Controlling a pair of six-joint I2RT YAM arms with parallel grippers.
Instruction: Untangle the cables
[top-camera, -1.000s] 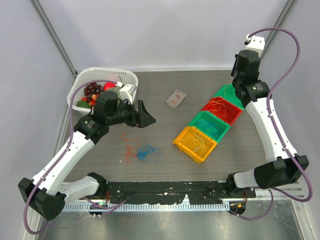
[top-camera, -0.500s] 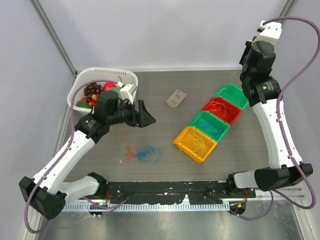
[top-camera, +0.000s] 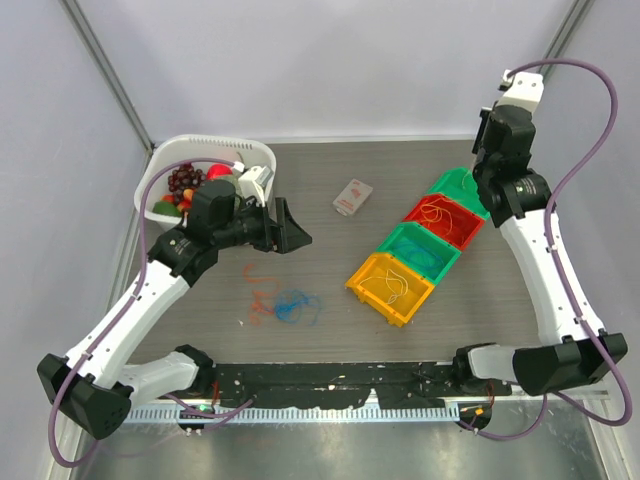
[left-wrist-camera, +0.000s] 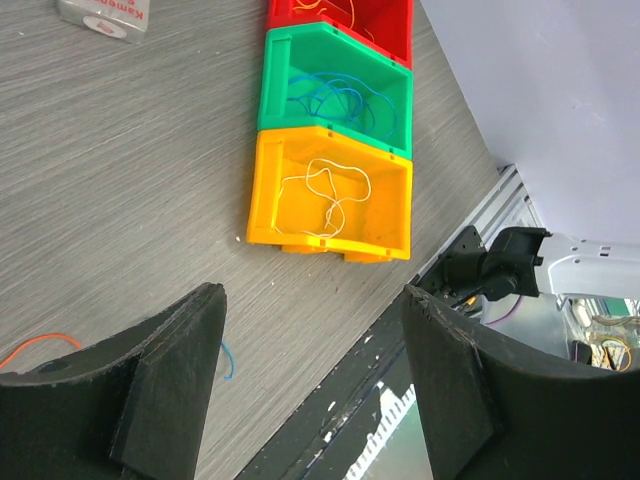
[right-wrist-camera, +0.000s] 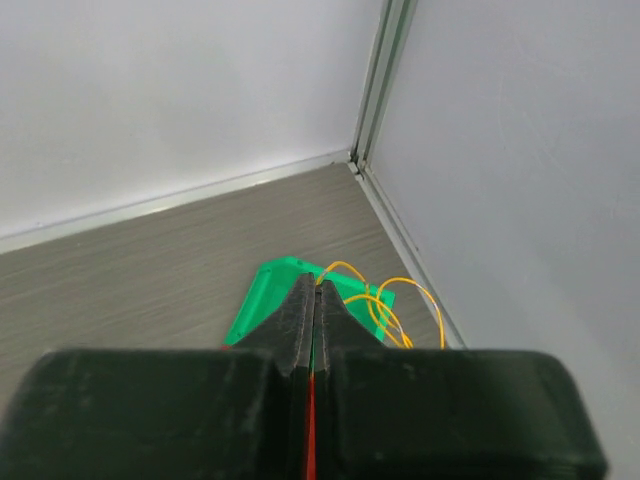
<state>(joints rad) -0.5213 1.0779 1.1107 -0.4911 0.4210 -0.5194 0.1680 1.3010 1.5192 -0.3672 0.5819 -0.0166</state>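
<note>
While the left gripper (top-camera: 292, 228) hangs over the table (top-camera: 330, 160) with its jaws wide apart and empty, the tangled blue and red cables (top-camera: 285, 305) lie loose below it, nearer the arm bases. The right gripper (right-wrist-camera: 312, 285) is closed above the far green bin (right-wrist-camera: 260, 305); an orange-yellow wire (right-wrist-camera: 395, 295) loops from its tips, whether pinched I cannot tell

A grey wood-grain counter (top-camera: 330, 165) sits inside pale, plain walls (top-camera: 330, 60), which meet at slim metal corner posts (top-camera: 110, 72). A brushed steel ledge (top-camera: 350, 450) runs along the near edge. The light is soft and even, with faint shadows.
</note>
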